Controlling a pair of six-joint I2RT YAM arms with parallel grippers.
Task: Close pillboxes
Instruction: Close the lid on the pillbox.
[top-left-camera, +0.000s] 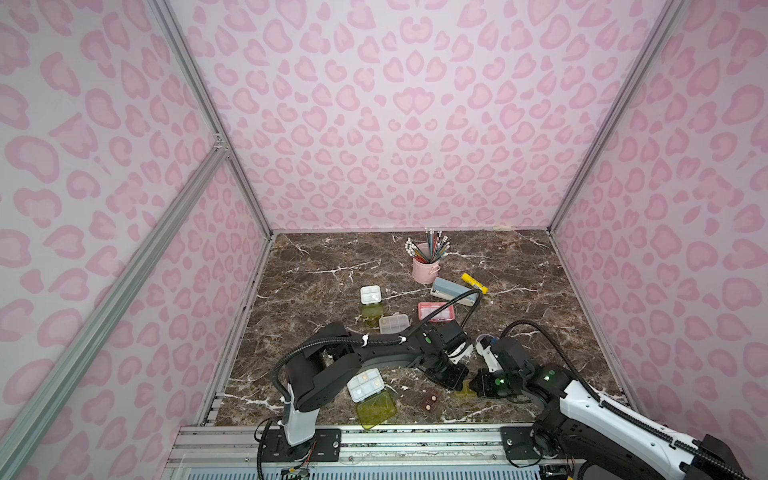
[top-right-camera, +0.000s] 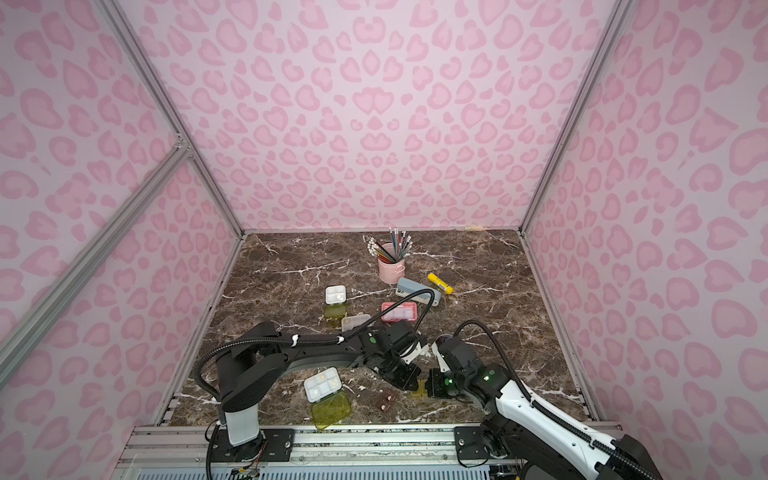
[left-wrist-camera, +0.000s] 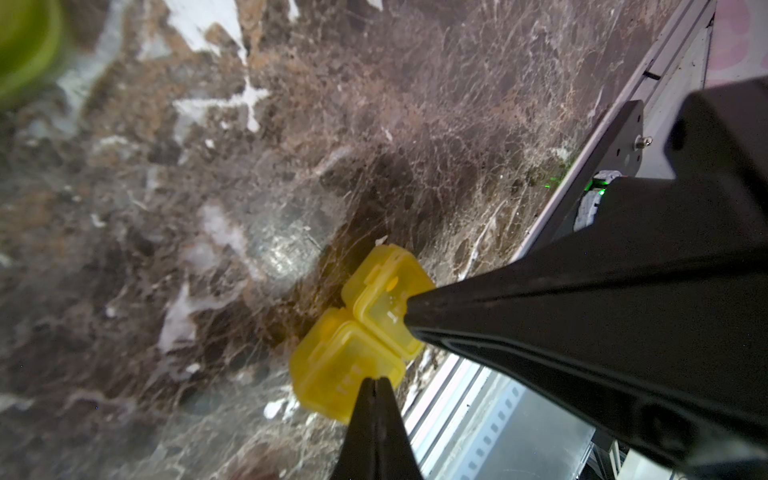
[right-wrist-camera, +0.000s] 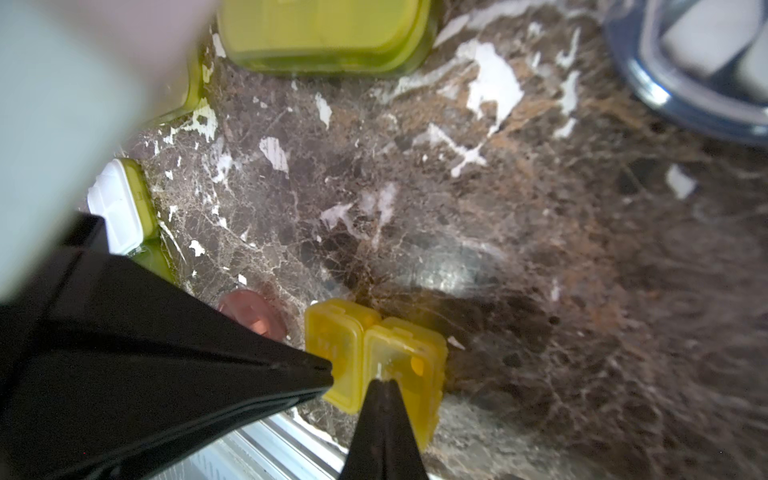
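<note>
Pillbox (left-wrist-camera: 328, 357) shows partly beneath left tool (left-wrist-camera: 376, 380) and right tool (left-wrist-camera: 409, 307).

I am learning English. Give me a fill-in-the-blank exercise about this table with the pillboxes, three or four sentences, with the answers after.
1. The left hand and the right hand are both ___, tips on the small yellow plastic pillbox.
2. This yellow pillbox has ___ compartments.
3. The pink metal cup holds ___.
4. The yellow-green translucent lid of the front white square tray lies ___.

Missing words: shut; two; pencils; open.
</note>
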